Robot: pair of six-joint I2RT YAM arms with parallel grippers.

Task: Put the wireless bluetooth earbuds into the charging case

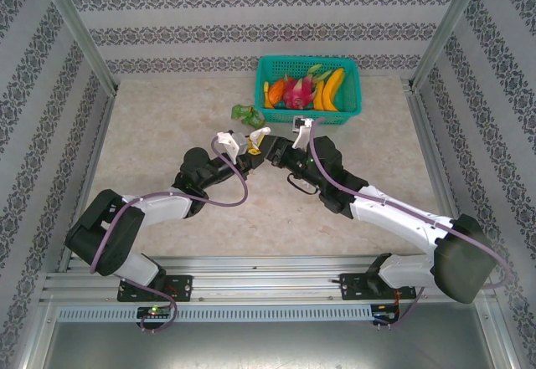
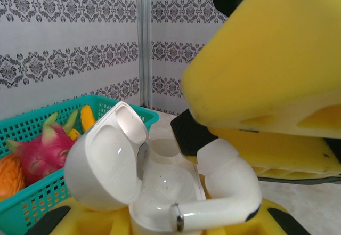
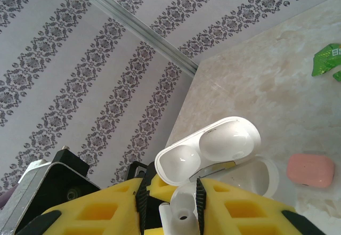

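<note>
— Yellow foam pads point(image 3: 240, 213) of the right gripper point(image 3: 171, 200) sit right under its wrist camera, ribbed black along the inner edges. What's between them?

— One white earbud point(image 3: 178, 219), glossy hard plastic, not yet pinched by the pads as far as I can see. Just beyond it the charging case point(image 3: 261, 173) gapes, its lid point(image 3: 208, 147) tipped back with two smooth hollows inside. Further off on the marbled counter point(image 3: 256, 86) lie a closed salmon-pink case point(image 3: 310, 170), rounded like a pebble, and a crinkly green packet point(image 3: 326, 59).

— And from the left wrist?

— The left gripper point(image 2: 160, 227) is clenched on the case's base, foam on either side. The bud lies across the front of the case with its stem sideways and the metal-ringed tip pointing left, so it isn't in a well. Behind is a teal lattice basket point(image 2: 32, 197) with a spiky dragon fruit point(image 2: 40, 152).

— So how should it go in?

— I'd tip the stem down over the empty well point(image 2: 165, 184), lower it straight, and let go only once it seats. That plastic looks slick enough to skate off the rim. The left gripper should simply hold steady.

— From above?

— The left arm point(image 1: 142, 210) and right arm point(image 1: 402, 214) meet mid-counter in front of the basket, with the case between the grippers. It's too small there to judge more.
</note>
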